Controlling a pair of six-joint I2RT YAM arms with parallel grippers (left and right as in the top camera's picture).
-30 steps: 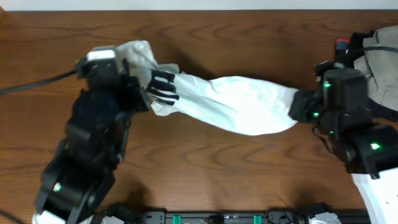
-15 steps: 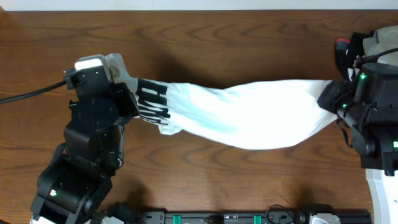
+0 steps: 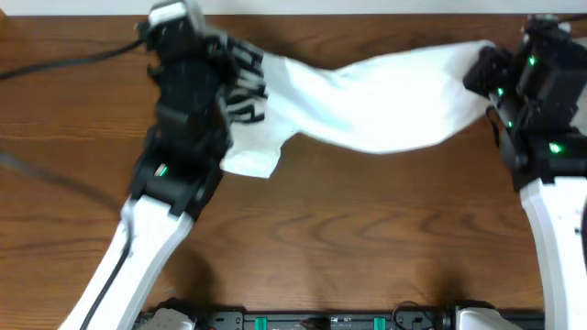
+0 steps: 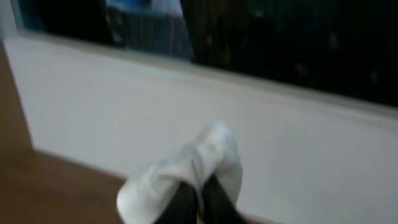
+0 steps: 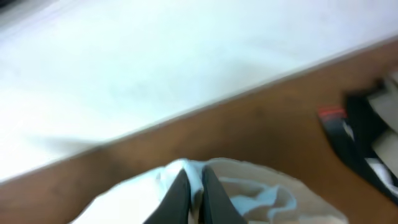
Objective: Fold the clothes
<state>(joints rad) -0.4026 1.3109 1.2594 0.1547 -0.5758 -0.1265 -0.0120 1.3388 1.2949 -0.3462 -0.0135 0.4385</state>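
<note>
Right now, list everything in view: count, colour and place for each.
garment: one, white with black print near its left end, stretched over the far side of the table between the two grippers
table: one, brown wood, under everything
cable: one, black, far left of the table
dark item: one, black with a red patch, on the table at the right of the right wrist view; too blurred to identify
rail: one, black with green parts, along the near edge
left gripper: one, dark fingers, shut on the garment's left end
right gripper: one, dark fingers, shut on the garment's right end
</note>
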